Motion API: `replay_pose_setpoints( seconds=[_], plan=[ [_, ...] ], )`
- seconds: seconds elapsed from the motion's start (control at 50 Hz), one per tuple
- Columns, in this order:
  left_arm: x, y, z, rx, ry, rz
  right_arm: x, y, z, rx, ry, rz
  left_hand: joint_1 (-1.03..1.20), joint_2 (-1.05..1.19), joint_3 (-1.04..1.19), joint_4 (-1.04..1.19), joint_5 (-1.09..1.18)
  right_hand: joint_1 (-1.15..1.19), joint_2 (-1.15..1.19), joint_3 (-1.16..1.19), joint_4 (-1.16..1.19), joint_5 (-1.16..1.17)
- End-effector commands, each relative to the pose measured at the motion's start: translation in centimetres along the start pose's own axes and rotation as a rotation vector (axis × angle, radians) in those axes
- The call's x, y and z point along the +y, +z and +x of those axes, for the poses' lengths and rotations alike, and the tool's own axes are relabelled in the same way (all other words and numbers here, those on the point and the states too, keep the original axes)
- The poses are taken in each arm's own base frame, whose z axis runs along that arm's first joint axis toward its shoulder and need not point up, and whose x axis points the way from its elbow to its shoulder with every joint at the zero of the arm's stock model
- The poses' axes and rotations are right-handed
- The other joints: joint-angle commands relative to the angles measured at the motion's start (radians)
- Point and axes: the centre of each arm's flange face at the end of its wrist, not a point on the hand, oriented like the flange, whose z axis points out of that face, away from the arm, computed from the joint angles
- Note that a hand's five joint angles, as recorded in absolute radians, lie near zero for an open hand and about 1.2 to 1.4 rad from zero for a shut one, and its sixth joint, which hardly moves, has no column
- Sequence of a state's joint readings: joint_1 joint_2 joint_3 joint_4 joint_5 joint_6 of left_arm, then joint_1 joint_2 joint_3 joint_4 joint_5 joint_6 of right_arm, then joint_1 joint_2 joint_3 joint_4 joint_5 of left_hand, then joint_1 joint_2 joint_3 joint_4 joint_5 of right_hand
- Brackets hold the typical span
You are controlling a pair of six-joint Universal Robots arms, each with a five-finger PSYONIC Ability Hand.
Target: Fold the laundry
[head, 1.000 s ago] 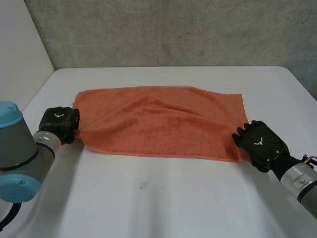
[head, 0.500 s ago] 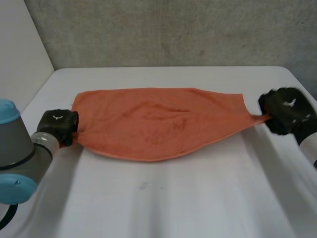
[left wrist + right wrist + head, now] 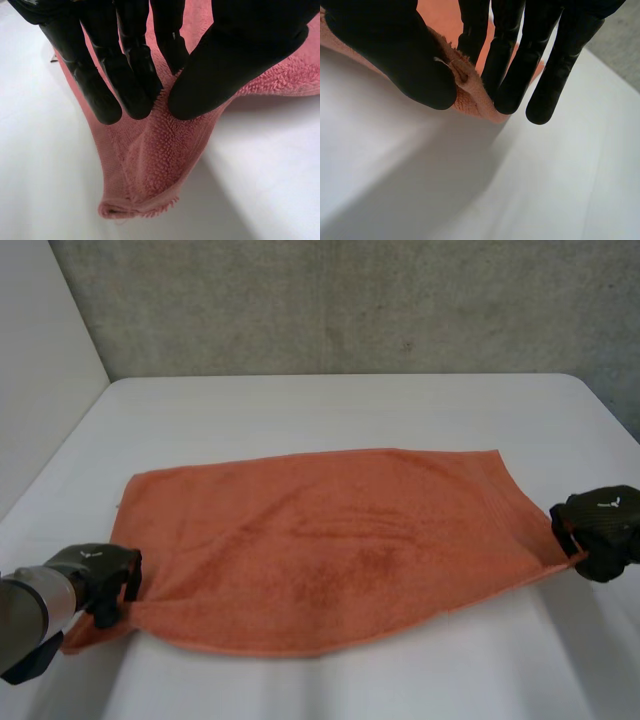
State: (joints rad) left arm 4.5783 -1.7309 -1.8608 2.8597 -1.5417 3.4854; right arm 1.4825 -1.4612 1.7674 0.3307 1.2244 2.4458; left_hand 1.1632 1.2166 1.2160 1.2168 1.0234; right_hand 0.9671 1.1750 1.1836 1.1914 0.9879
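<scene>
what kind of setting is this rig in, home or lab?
Likely a lab or test cell, not a home: a bare white table set against a raw concrete wall, with one orange towel pinched at opposite ends by the left hand and the right hand.

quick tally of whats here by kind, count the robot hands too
towel, orange: 1
hands, black: 2, the left hand and the right hand, each pinching a corner of the towel
table, white: 1
total: 4
</scene>
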Motion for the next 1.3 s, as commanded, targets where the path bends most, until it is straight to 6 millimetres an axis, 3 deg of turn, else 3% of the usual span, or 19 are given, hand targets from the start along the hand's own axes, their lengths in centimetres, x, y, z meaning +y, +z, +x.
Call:
replay_pose_setpoints(
  seconds=[0.02, 0.1, 0.26, 0.32, 0.36, 0.42, 0.46, 0.48, 0.52, 0.58, 0.62, 0.66, 0.8, 0.9, 0.96, 1.06, 1.12, 1.16, 1.3],
  plan=[
    [-1.8, 0.5, -1.0, -0.035, 0.062, 0.061, -0.4, 0.4, 0.3, 0.020, -0.041, 0.025, 0.233, 0.180, 0.180, 0.180, 0.198, 0.429, 0.221, 0.213, 0.205, 0.234],
    [-3.0, 1.4, -1.5, -0.059, 0.081, 0.114, -0.6, 1.7, 1.0, 0.057, -0.057, 0.069, 0.233, 0.180, 0.180, 0.180, 0.198, 0.429, 0.221, 0.213, 0.205, 0.234],
    [-4.7, 6.5, -1.9, -0.087, 0.104, 0.192, 0.1, 6.2, 1.2, 0.053, -0.075, 0.070, 0.233, 0.180, 0.180, 0.180, 0.198, 0.429, 0.221, 0.213, 0.205, 0.234],
    [-6.5, 8.2, -2.2, -0.102, 0.113, 0.245, -1.7, 7.7, 0.7, 0.076, -0.108, 0.121, 0.233, 0.180, 0.180, 0.180, 0.198, 0.429, 0.221, 0.213, 0.205, 0.234],
    [-10.0, 9.1, -2.7, -0.133, 0.127, 0.367, -5.7, 8.5, 2.0, 0.198, -0.111, 0.263, 0.233, 0.180, 0.180, 0.180, 0.198, 0.429, 0.221, 0.213, 0.205, 0.234],
    [-12.4, 9.0, -3.0, -0.157, 0.130, 0.458, -8.1, 8.4, 3.2, 0.268, -0.100, 0.359, 0.233, 0.180, 0.180, 0.180, 0.198, 0.429, 0.221, 0.213, 0.205, 0.234],
    [-17.8, 7.6, -3.8, -0.227, 0.128, 0.696, -13.5, 7.1, 6.0, 0.403, -0.066, 0.581, 0.233, 0.180, 0.180, 0.180, 0.198, 0.429, 0.221, 0.213, 0.205, 0.234],
    [-17.8, 7.6, -3.8, -0.228, 0.128, 0.697, -13.5, 7.1, 6.0, 0.404, -0.065, 0.583, 0.233, 0.180, 0.180, 0.180, 0.198, 0.429, 0.221, 0.213, 0.205, 0.234],
    [-23.3, 4.7, -4.7, -0.326, 0.122, 0.991, -18.3, 4.8, 7.6, 0.468, -0.005, 0.811, 0.233, 0.180, 0.180, 0.180, 0.198, 0.429, 0.221, 0.213, 0.205, 0.234],
    [-25.5, 2.5, -4.9, -0.366, 0.118, 1.131, -20.2, 3.2, 8.3, 0.498, 0.026, 0.915, 0.233, 0.180, 0.180, 0.180, 0.198, 0.429, 0.221, 0.213, 0.205, 0.234],
    [-28.1, -1.0, -5.8, -0.437, 0.095, 1.330, -22.6, -0.2, 9.8, 0.563, 0.089, 1.069, 0.233, 0.180, 0.180, 0.180, 0.198, 0.429, 0.221, 0.213, 0.205, 0.234],
    [-28.6, -1.9, -5.6, -0.436, 0.082, 1.373, -23.2, -1.4, 10.1, 0.576, 0.106, 1.114, 0.233, 0.180, 0.180, 0.180, 0.198, 0.429, 0.221, 0.213, 0.205, 0.234],
    [-26.3, -0.2, -5.8, -0.386, 0.011, 1.247, -21.3, -0.2, 8.9, 0.523, 0.119, 1.027, 0.233, 0.180, 0.180, 0.180, 0.198, 0.429, 0.221, 0.213, 0.205, 0.234],
    [-20.6, 4.7, -5.5, -0.304, -0.056, 1.021, -17.0, 3.0, 6.3, 0.399, 0.110, 0.878, 0.233, 0.180, 0.180, 0.180, 0.198, 0.429, 0.221, 0.213, 0.205, 0.234],
    [-19.0, 5.7, -5.2, -0.281, -0.072, 0.968, -15.6, 3.8, 5.5, 0.362, 0.113, 0.835, 0.233, 0.180, 0.180, 0.180, 0.198, 0.429, 0.221, 0.213, 0.205, 0.234],
    [-12.7, 10.7, -3.1, -0.208, -0.087, 0.752, -9.9, 6.5, 1.6, 0.216, 0.118, 0.622, 0.233, 0.180, 0.180, 0.180, 0.198, 0.429, 0.221, 0.213, 0.205, 0.234],
    [-11.4, 11.5, -2.7, -0.196, -0.086, 0.707, -8.2, 7.3, 0.8, 0.197, 0.112, 0.555, 0.233, 0.180, 0.180, 0.180, 0.198, 0.429, 0.221, 0.213, 0.205, 0.234],
    [-8.6, 13.1, -1.8, -0.173, -0.079, 0.609, -5.6, 8.2, -0.4, 0.168, 0.090, 0.452, 0.233, 0.180, 0.180, 0.180, 0.198, 0.429, 0.221, 0.213, 0.205, 0.234],
    [-5.3, 13.1, -0.8, -0.151, -0.030, 0.485, -4.1, 7.9, -1.5, 0.145, 0.067, 0.385, 0.233, 0.180, 0.180, 0.180, 0.198, 0.429, 0.221, 0.213, 0.205, 0.234]
  ],
)
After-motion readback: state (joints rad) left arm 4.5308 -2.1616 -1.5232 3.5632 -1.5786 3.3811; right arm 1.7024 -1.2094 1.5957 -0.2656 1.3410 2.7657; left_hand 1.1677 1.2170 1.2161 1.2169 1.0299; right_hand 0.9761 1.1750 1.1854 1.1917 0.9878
